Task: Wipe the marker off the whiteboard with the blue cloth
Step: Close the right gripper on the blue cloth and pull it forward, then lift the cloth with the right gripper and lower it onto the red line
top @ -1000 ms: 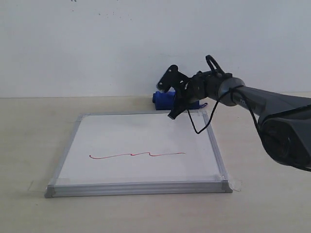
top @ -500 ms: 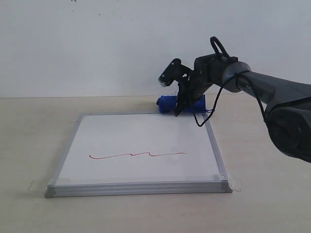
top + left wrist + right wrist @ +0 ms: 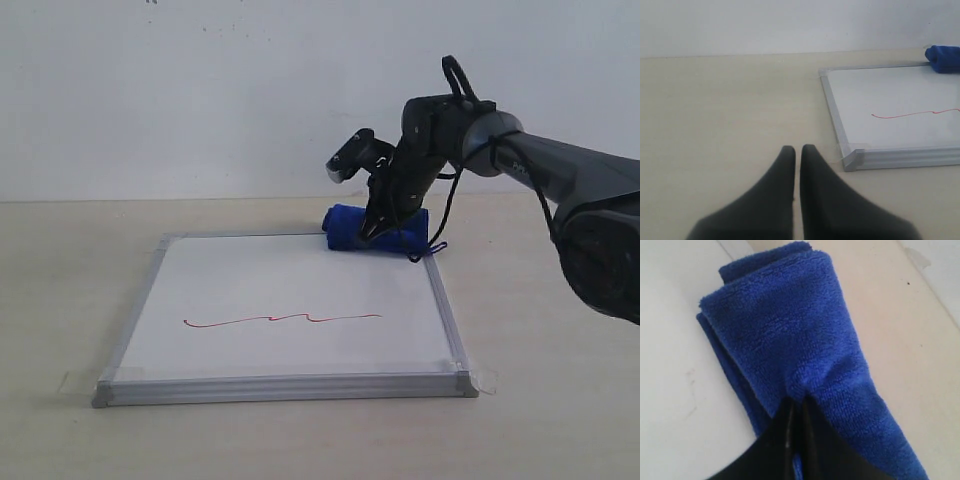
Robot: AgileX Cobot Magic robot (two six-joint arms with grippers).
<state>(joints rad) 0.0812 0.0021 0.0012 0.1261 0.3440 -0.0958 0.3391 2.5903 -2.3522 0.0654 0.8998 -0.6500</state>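
Exterior view: a flat, roughly square whiteboard (image 3: 290, 275) with a silver-grey metal frame lies on a pale beige counter (image 3: 550, 350) in front of a plain white wall (image 3: 200, 90). A thin red wavy marker line (image 3: 280, 319) crosses the nearer half of the board, about half its width, with small bumps midway.

A rolled, fuzzy, royal-blue cloth (image 3: 345, 225) sits at the board's far edge, toward the far right corner and across the frame. A dark arm reaches in from the right, and its right hand (image 3: 368, 235) points down into the top of the roll, well apart from the red line.

Right wrist view: the right hand (image 3: 797, 402) has its two black fingers pressed together, pinching a raised fold of the blue cloth (image 3: 790, 330). White board surface shows on one side of the cloth, beige counter on the other.

Left wrist view: the left hand (image 3: 798, 148) has its black fingers drawn together with only a thin slit between them, gripping nothing. It is above bare counter, near a taped corner of the whiteboard (image 3: 890, 95) and far from the blue cloth (image 3: 944, 59).
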